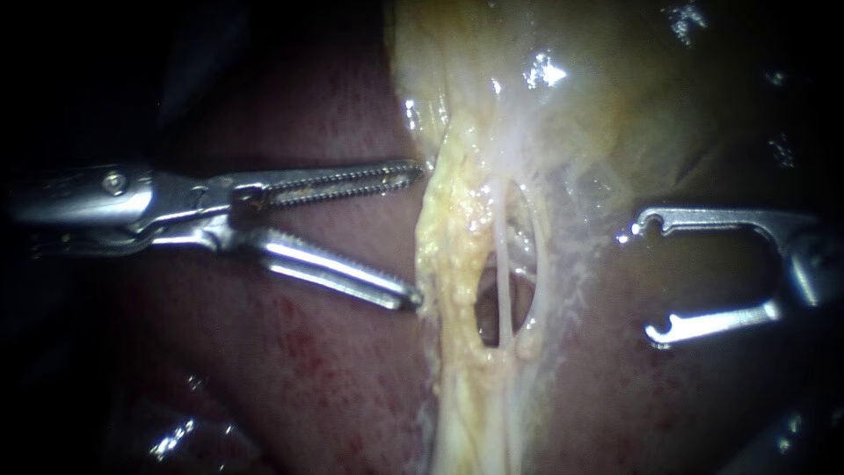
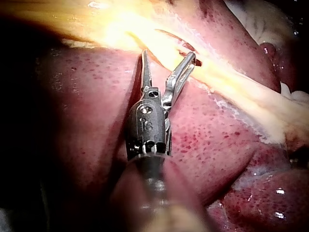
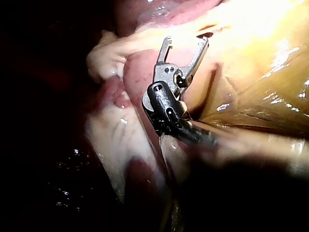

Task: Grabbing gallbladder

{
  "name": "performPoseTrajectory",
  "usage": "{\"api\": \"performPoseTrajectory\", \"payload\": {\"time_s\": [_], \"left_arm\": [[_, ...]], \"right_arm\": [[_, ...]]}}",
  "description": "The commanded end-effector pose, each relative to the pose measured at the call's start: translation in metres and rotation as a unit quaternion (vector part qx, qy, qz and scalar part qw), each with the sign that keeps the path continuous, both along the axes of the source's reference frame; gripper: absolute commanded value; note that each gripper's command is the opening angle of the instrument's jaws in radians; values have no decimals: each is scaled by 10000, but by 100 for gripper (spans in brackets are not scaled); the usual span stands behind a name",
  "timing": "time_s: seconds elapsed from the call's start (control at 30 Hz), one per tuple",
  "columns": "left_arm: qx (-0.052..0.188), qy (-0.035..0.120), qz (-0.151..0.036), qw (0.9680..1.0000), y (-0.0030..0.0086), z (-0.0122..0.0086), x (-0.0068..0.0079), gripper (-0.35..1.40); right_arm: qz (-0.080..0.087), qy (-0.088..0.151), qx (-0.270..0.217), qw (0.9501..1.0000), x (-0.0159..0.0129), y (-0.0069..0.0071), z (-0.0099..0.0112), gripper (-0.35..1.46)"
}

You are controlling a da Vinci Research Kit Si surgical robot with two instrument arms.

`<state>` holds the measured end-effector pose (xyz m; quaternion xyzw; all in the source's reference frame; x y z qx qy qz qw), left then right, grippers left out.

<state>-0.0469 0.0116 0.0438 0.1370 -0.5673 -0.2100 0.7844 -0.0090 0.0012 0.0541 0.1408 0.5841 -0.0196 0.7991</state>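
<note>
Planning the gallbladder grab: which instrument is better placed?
Likely left: the serrated silver left instrument is open, tips at the pale yellow gallbladder tissue; the hook-tipped right instrument is open but apart.

The left instrument (image 1: 415, 234) is lying level and pointing right, its hand gaping with the toothed jaws spread wide. The right instrument (image 1: 651, 276) is pointing left toward it, its hand also standing open, slotted jaws well apart, hooked tips facing inward.

- left instrument (image 1: 418, 234): bright metal, jaws rough with fine teeth
- right instrument (image 1: 646, 280): polished metal, smooth thin jaws
- gallbladder (image 1: 615, 88): wet, glossy, smooth
- liver (image 1: 290, 369): moist, dull sheen, speckled
- tissue strip (image 1: 448, 255): lumpy, grainy, wet
</note>
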Motion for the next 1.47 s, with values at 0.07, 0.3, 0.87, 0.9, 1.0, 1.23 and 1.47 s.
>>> {"api": "performPoseTrajectory", "payload": {"time_s": [0.07, 0.3, 0.87, 0.9, 1.0, 1.23, 1.47], "left_arm": [[29, 10, -24, 10000, 1, 0, -3, 49], [88, 14, -59, 9999, 2, -2, -16, 32], [228, -4, -91, 9997, 5, 4, -16, -35], [228, -4, -90, 9997, 5, 4, -16, -35], [228, -5, -89, 9997, 5, 4, -16, -35], [228, -5, -88, 9997, 4, 4, -15, -35], [228, -8, -84, 9997, 3, 3, -13, -35]], "right_arm": [[1, 0, 0, 10000, 0, 0, 0, 60], [10, -9, 26, 10000, 0, 0, 0, 60], [9, -8, 26, 10000, 0, 0, 0, 60], [9, -8, 26, 10000, 0, 0, 0, 60], [9, -9, 26, 10000, 0, 0, 0, 60], [18, -17, 53, 10000, 0, 0, 0, 60], [17, -17, 52, 10000, -1, 0, 0, 60]]}}
